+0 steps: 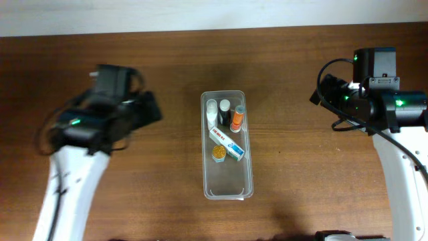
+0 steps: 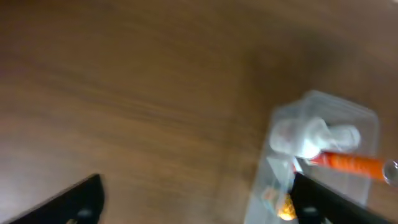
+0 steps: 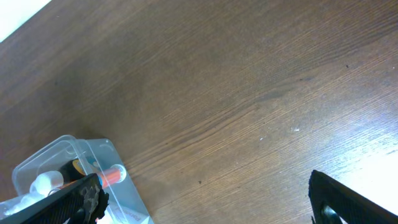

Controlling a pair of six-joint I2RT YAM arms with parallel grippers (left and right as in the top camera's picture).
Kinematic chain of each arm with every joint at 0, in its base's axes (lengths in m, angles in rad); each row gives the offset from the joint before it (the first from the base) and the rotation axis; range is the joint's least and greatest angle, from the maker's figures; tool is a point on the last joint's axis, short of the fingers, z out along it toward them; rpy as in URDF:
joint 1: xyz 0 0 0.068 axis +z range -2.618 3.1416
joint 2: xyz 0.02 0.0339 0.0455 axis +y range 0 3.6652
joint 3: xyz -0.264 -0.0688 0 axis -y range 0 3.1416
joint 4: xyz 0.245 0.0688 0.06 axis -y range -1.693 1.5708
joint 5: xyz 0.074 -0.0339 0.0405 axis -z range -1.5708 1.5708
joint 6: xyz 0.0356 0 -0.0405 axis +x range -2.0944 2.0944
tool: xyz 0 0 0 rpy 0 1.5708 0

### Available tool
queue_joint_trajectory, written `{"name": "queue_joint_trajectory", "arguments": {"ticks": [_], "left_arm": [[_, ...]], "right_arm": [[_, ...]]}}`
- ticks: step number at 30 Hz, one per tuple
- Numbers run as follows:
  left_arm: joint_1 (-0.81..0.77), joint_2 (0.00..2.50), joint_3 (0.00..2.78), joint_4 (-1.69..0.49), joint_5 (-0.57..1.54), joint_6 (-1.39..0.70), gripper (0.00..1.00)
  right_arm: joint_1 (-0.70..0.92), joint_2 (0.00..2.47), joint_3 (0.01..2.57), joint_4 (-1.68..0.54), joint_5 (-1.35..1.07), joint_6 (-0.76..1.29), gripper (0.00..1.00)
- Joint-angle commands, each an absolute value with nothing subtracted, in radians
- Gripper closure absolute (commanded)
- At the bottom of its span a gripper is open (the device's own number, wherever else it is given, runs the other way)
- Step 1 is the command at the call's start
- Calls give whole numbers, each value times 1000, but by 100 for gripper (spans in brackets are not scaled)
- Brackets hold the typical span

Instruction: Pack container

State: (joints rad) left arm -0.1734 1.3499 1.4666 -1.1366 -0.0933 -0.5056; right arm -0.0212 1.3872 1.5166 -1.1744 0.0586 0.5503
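Starting at the near edge, the left arm (image 1: 67, 181) and the right arm (image 1: 401, 174) were seen rising over the wooden table (image 1: 167, 60), one on each side; between them, at the table's middle, the container (image 1: 227, 182) was set flat with its long side running near to far, touched by neither gripper. Within it, the contents were gathered in the middle and far part; nearest lay a small gold-lidded jar (image 1: 219, 153), just beside a white and teal box (image 1: 228, 142) laid slantwise; beyond these, at the far end, a white bottle (image 1: 212, 112), a white-capped black bottle (image 1: 225, 112) and an orange tube (image 1: 236, 120) were ranged side by side, though whether upright or lying could not be told. The left gripper (image 2: 196, 182) was held over bare wood well to the left of the container, its jaws spread wide with nothing between them; that wrist view was blurred. The right gripper (image 3: 204, 180) was held well to the right, jaws likewise parted and empty. Farthest off, a pale strip (image 1: 200, 13) was seen along the table's far edge.
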Motion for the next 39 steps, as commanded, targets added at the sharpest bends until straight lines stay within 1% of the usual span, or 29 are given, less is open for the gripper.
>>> {"name": "queue_joint_trajectory", "arguments": {"ticks": [1,5,7,24,28,30,35,39], "left_arm": [[-57,1325,1478,-1174,-102,-466,1],[28,1330,1473,-1222,-102,-466,1],[41,1330,1473,-1223,-97,-467,1],[42,1330,1473,-1215,-95,-484,1],[42,1330,1473,-1215,-95,-484,1],[42,1330,1473,-1215,-95,-484,1],[42,1330,1473,-1215,-95,-484,1],[42,1330,1473,-1215,-95,-484,1]], "right_arm": [[-28,1381,1528,-1172,57,556,2],[-28,1381,1528,-1172,57,556,2],[-28,1381,1528,-1172,57,556,2],[-28,1381,1528,-1172,57,556,2],[-28,1381,1528,-1172,105,551,2],[-27,1381,1528,-1205,107,505,2],[-26,1303,1515,-1242,105,503,2],[-26,1131,1396,-1192,171,502,2]]}}
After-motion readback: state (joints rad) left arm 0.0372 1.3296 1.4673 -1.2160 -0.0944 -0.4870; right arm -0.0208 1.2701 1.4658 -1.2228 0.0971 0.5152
